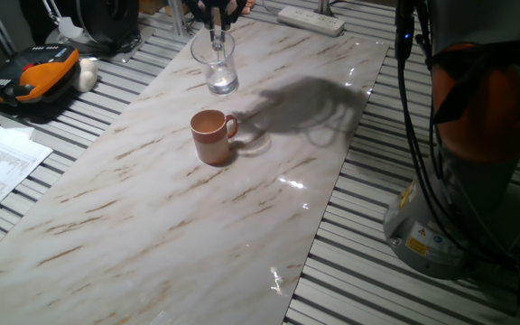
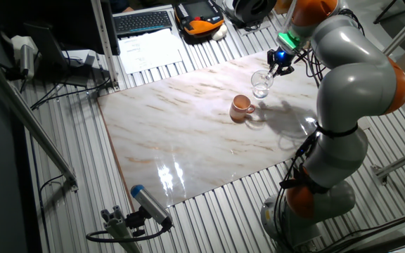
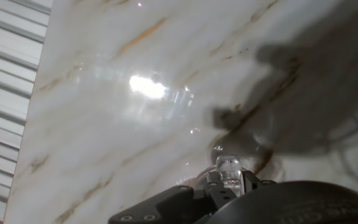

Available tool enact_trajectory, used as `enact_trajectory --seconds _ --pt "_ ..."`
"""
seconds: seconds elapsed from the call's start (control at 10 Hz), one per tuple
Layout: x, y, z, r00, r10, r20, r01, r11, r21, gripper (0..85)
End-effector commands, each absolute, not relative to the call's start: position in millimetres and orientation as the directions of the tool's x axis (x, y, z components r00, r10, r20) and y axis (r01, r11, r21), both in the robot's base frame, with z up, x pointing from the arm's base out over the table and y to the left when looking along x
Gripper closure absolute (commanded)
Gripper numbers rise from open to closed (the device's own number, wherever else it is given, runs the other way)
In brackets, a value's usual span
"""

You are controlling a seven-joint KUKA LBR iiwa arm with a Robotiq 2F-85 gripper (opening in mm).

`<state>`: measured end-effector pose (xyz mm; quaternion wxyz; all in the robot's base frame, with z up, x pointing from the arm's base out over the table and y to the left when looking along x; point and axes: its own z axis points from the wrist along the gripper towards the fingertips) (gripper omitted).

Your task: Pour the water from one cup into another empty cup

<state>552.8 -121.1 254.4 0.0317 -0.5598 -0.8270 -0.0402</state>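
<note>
Two mugs, marble board, one fixed view: glass mug (image 1: 216,61) pinched at handle by gripper (image 1: 216,34), brown mug (image 1: 212,136) near. Other fixed view: same. Hand view: fingers clamped on glass. Risk: handle slip, spilled water.

1. A marble board (image 2: 188,133) lies on the slatted table (image 2: 69,176).
2. The brown mug (image 2: 241,107) stands upright toward the board's far right.
3. Just beyond it, the glass mug (image 2: 261,83) is held up off the board, apart from the brown one.
4. The gripper (image 2: 280,65) holds the glass mug's handle.
</note>
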Motion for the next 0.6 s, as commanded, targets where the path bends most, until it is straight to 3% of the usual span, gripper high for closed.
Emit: enact_trajectory --seconds 0.0,0.5 --pt "552.4 -122.3 253.9 -0.376 0.922 0.089 0.926 0.376 0.022 85.0" --pt "551.9 -124.5 255.0 -0.402 0.913 0.063 0.915 0.404 -0.013 85.0"
